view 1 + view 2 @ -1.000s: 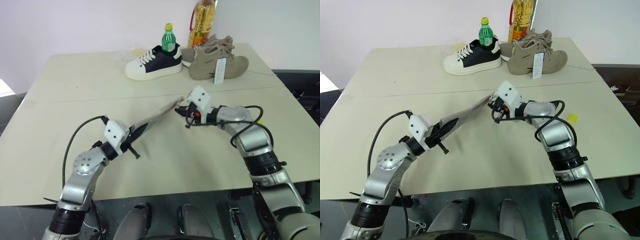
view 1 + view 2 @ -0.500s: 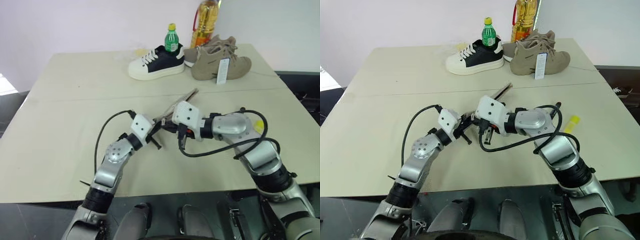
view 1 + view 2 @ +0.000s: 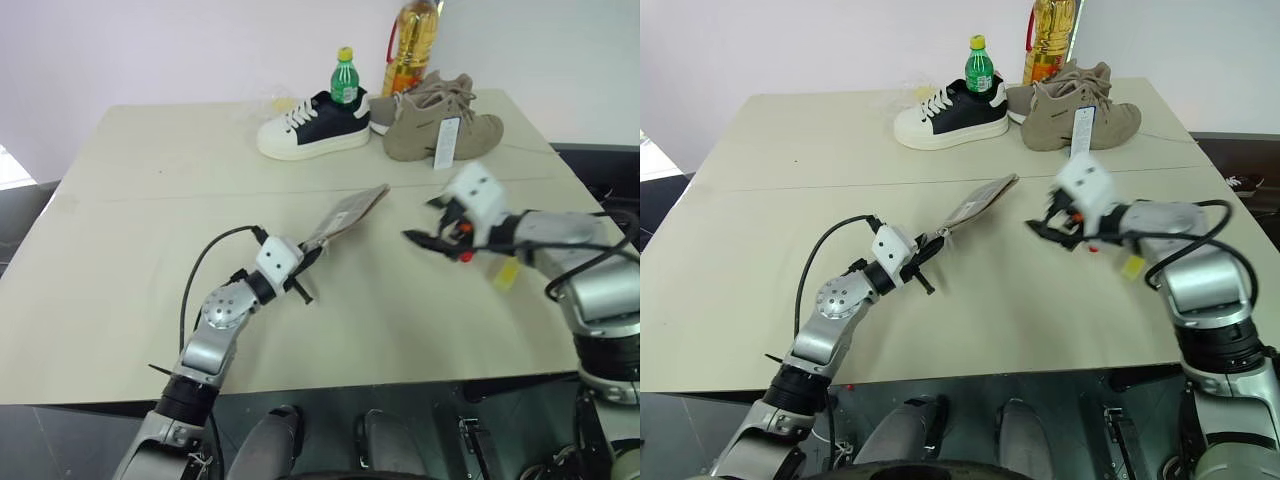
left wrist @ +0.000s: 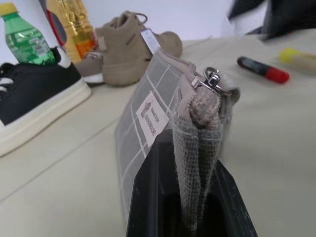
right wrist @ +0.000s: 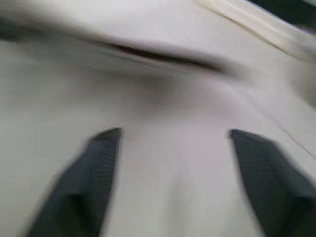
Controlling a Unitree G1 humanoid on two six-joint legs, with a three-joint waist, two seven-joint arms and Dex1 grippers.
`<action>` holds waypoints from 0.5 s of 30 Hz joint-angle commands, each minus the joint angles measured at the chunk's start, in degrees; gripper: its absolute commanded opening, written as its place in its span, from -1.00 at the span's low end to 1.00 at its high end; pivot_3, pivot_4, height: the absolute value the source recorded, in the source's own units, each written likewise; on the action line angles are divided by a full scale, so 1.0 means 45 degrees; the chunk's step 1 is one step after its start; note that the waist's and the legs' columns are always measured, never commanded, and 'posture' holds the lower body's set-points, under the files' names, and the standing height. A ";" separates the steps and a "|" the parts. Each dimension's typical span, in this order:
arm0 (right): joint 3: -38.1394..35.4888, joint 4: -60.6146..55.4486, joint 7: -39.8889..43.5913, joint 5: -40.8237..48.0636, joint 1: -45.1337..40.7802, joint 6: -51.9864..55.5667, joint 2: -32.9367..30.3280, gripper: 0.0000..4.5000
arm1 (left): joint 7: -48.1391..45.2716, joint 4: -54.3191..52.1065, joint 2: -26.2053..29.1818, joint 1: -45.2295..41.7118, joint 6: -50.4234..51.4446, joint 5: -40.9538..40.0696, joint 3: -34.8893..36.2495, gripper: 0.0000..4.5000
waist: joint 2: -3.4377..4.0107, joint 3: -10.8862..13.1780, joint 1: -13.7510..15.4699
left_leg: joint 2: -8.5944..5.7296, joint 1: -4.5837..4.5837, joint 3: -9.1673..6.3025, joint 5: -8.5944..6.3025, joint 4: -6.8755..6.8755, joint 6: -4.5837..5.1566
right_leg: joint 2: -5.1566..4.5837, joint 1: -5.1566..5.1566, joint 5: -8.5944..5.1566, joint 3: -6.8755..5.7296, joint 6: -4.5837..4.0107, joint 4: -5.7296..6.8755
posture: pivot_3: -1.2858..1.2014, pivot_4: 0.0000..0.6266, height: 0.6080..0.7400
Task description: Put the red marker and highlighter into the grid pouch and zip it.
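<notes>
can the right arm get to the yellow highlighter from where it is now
Probably yes. The right gripper hangs with open, empty jaws just beside the highlighter, which lies on bare table with nothing over it.

Arms: silver-grey metal segments with black joint bands and round shoulder-like housings. White boxy wrist modules, each looped by a black cable. Fingers [image 5: 94, 173] black, ribbed.

Grid pouch [image 3: 345, 212] left of highlighter [image 3: 505, 274]; shoes [image 3: 312, 125] behind; marker [image 4: 261, 69] seemingly beside highlighter.
</notes>
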 commanded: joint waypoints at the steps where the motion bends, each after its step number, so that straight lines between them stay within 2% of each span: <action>1: -0.1170 0.1821 -0.2266 -0.0533 -0.0677 0.1150 0.0694 0.77 | -0.0747 -0.0904 0.0316 0.0205 -0.0463 -0.0245 -0.0207 -1.00 | 0.0002 -0.0002 -0.0032 | 0.0003 -0.0004 0.0001 0.0000 0.0001 0.0000 | -0.0001 -0.0004 0.0001 0.0001 -0.0001 0.0001 | 0.03 -0.52 0.97; 9: -0.2497 0.4040 -0.4864 -0.0748 -0.0581 0.1930 0.1876 0.77 | -0.0993 -0.1230 0.0146 0.0184 -0.0334 -0.0361 -0.0302 -1.00 | 0.0015 -0.0008 -0.0001 | 0.0000 -0.0038 0.0007 0.0001 0.0019 0.0004 | -0.0002 -0.0026 0.0008 0.0003 -0.0007 0.0001 | 0.03 -0.52 0.97; 14: -0.2988 0.4851 -0.5576 -0.0471 -0.0374 0.2171 0.2732 0.77 | -0.0974 -0.1042 0.0043 0.0142 -0.0379 -0.0358 -0.0251 -1.00 | 0.0018 -0.0010 -0.0024 | 0.0000 -0.0037 0.0007 0.0002 0.0022 0.0005 | 0.0001 -0.0024 0.0011 0.0003 -0.0008 0.0005 | 0.03 -0.52 0.97; 15: -0.3090 0.4915 -0.5646 -0.0364 -0.0337 0.2192 0.2936 0.67 | -0.0970 -0.1013 0.0033 0.0131 -0.0390 -0.0355 -0.0240 -1.00 | 0.0020 -0.0012 -0.0034 | 0.0000 -0.0036 0.0008 0.0002 0.0023 0.0005 | 0.0002 -0.0024 0.0011 0.0003 -0.0007 0.0007 | 0.03 -0.52 0.97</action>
